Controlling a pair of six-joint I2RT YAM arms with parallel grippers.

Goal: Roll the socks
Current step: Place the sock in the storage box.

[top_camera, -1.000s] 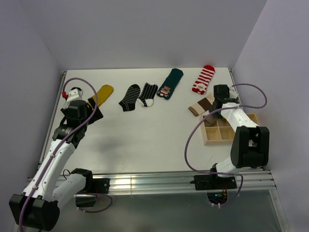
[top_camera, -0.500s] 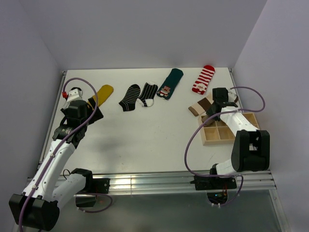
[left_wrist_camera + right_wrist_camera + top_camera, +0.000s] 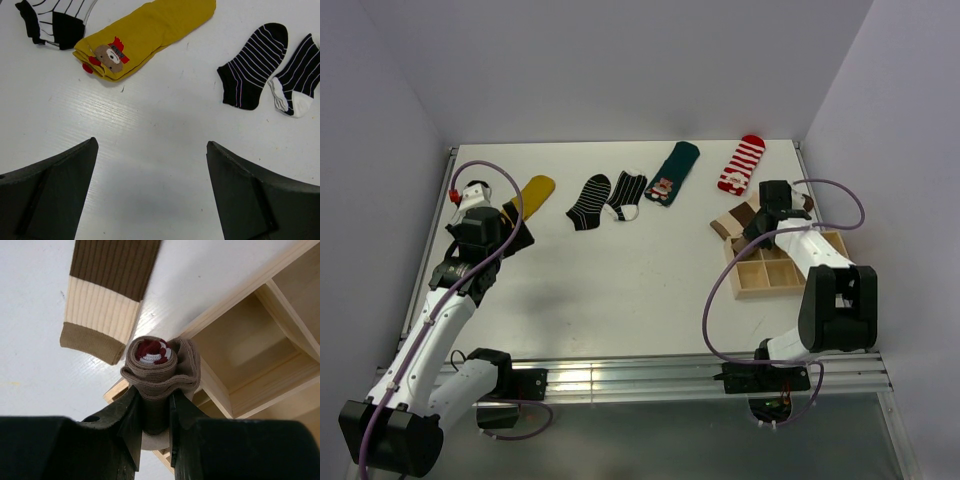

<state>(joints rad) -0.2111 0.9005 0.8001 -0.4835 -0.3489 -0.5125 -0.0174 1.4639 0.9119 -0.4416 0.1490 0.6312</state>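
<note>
My right gripper (image 3: 155,410) is shut on a rolled brown sock (image 3: 159,367) with a red-and-white striped core, held just over the far-left corner of the wooden box (image 3: 250,350). A flat brown-and-cream banded sock (image 3: 107,290) lies beside it on the table. In the top view the right gripper (image 3: 766,222) sits at that corner of the box (image 3: 790,270). My left gripper (image 3: 152,165) hangs open above bare table, short of a yellow sock (image 3: 145,35) and two black striped socks (image 3: 255,65).
A teal sock (image 3: 674,172) and a red-and-white striped sock (image 3: 742,164) lie along the back wall. A black-and-white sock (image 3: 55,20) lies left of the yellow one. The box has several open compartments. Walls close in the table on three sides.
The right arm has lowered its forearm and carried the rolled sock slightly left, the box sliding with it. The left arm has not moved.
</note>
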